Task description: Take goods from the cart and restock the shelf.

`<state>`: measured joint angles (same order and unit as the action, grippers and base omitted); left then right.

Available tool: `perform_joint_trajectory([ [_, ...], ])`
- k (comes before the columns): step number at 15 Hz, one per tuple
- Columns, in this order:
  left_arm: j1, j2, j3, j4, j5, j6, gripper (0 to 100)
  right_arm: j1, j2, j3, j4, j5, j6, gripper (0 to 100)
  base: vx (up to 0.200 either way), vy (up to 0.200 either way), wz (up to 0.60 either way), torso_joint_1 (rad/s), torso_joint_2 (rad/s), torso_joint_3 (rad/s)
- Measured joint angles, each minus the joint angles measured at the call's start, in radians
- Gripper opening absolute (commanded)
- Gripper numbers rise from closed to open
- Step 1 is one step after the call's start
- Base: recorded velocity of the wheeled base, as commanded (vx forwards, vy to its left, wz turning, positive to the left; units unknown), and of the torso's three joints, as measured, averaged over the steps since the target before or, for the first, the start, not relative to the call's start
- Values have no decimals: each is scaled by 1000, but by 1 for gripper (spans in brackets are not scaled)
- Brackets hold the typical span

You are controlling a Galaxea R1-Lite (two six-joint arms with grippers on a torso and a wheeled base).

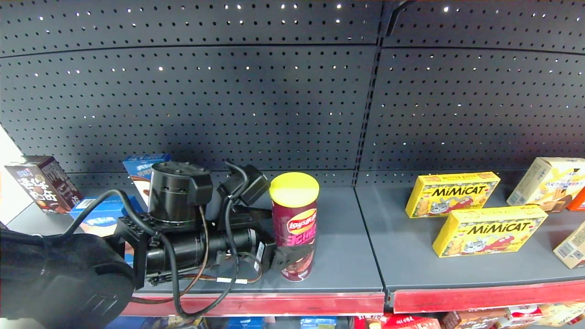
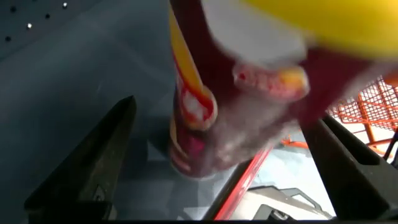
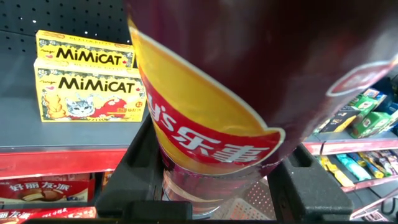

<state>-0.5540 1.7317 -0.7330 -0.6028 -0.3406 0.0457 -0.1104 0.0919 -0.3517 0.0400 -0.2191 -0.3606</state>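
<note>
Left pincer straddles the lower part of a maroon can, seen from the head. The can stands upright under its yellow lid near the front edge of the grey shelf. Blue boxes and a brown box stand behind the arm, and two yellow boxes lie close together in the next bay.

From the left wrist, the pincer's fingers are spread with the can between them. Bare shelf shows between one finger and the can, and an orange cart shows past the shelf's red edge.

From the right wrist, the right pincer pinches a second can, a finger pressed to each side, in front of the shelf where the yellow boxes lie.
</note>
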Motion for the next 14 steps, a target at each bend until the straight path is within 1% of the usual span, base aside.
perform_joint_trajectory([
  [5, 42, -26, 29, 1, 0, 0, 100, 0, 0, 1, 0, 0, 5, 0, 0, 0, 0, 0, 0, 0],
  [9, 50, -32, 39, 1, 0, 2, 100, 0, 0, -1, 0, 0, 5, 0, 0, 0, 0, 0, 0, 0],
  [12, 68, -40, 48, 0, 0, 2, 100, 0, 0, 0, 0, 0, 5, 0, 0, 0, 0, 0, 0, 0],
  [14, 87, -51, 65, 1, -2, 19, 100, 0, 0, -1, 0, 0, 5, 0, 0, 0, 0, 0, 0, 0],
])
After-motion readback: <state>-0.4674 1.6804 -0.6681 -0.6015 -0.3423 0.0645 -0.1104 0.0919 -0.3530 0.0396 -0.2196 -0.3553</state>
